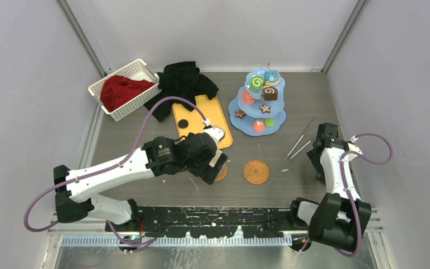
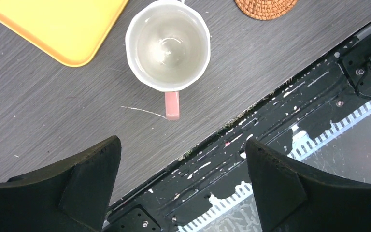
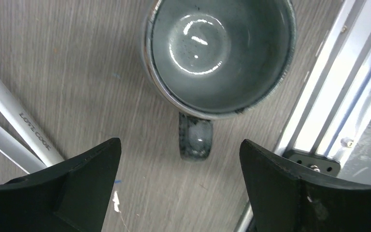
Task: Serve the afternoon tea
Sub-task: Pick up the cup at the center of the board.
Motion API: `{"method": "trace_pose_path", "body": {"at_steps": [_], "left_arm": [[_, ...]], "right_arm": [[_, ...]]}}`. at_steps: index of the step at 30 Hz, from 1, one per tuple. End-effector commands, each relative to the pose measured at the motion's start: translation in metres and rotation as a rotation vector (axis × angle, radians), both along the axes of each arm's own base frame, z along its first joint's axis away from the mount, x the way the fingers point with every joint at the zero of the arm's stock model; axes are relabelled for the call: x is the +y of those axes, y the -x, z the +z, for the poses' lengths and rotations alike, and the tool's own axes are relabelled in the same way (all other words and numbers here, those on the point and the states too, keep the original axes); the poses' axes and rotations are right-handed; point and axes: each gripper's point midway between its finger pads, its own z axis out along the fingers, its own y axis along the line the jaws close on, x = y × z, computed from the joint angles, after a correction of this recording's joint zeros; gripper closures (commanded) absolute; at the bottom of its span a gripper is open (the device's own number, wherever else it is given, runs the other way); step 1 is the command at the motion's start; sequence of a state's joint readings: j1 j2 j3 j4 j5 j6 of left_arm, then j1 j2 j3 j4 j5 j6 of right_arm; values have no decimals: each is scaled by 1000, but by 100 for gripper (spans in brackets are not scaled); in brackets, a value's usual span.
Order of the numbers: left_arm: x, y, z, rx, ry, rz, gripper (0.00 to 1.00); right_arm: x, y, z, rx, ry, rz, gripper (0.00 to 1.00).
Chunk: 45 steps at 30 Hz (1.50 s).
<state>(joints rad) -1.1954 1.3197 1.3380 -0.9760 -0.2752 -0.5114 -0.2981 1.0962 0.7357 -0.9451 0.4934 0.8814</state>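
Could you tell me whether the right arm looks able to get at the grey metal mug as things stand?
Probably yes: the right arm hangs over the grey metal mug, jaws wide open either side of its handle, nothing between. The tongs lie off to one side, apart.

Left gripper [image 2: 181, 154] and right gripper [image 3: 179, 154] both point down at a slant, fingers [image 2: 92, 174] spread wide apart.

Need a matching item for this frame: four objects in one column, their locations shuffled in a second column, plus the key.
Objects
1. pink-handled cream mug
2. grey metal mug
3. red cloth
4. blue donut

Locations
A. top tier of the stand
B. beside the tongs
C. in the white basket
D. near a corner of the yellow tray

Pairs: 1-D, 2-B, 3-C, 4-A
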Motion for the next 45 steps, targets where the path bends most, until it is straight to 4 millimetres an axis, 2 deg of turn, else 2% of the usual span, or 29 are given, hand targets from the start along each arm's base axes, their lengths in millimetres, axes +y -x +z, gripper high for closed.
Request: {"method": "trace_pose_path", "body": {"at_steps": [1,10,14,18,19,21,23,28,32,34,37,40,44,45], "left_arm": [[-11,0,8,-5,50,-31,1],[-11,-2,3,-9,31,-31,0],[-10,-2,3,-8,31,-29,1],[-10,-2,2,-10,29,-31,1],[-10,-2,1,-10,25,-31,1],[-10,-3,1,-9,20,-29,0],[-9,-3,3,-13,26,-24,1],[0,-9,16,-64,38,4,1],[12,-19,22,-96,22,37,1],[23,-27,32,-132,41,81,1],[46,-50,39,-170,39,221,1],[63,-64,47,-190,96,334,1],[83,-71,59,-238,155,425,1],[88,-72,61,-250,158,444,1]], "right_arm": [[-16,-19,-2,-75,55,-68,4],[-19,-8,-20,-57,62,-121,24],[-21,-4,-17,-79,85,-143,45],[-27,-3,-11,-88,121,-151,60],[-29,-2,-9,-87,130,-154,67],[-30,-3,-5,-86,138,-148,87],[-30,-6,-1,-96,134,-139,99],[-30,-15,22,-154,144,-98,100],[-29,-31,45,-244,158,-7,99],[-28,-37,52,-261,159,21,99],[-21,-50,66,-300,163,97,99],[3,-74,90,-410,165,281,99],[62,-98,131,-654,128,628,99],[77,-99,134,-681,96,689,99]]}}
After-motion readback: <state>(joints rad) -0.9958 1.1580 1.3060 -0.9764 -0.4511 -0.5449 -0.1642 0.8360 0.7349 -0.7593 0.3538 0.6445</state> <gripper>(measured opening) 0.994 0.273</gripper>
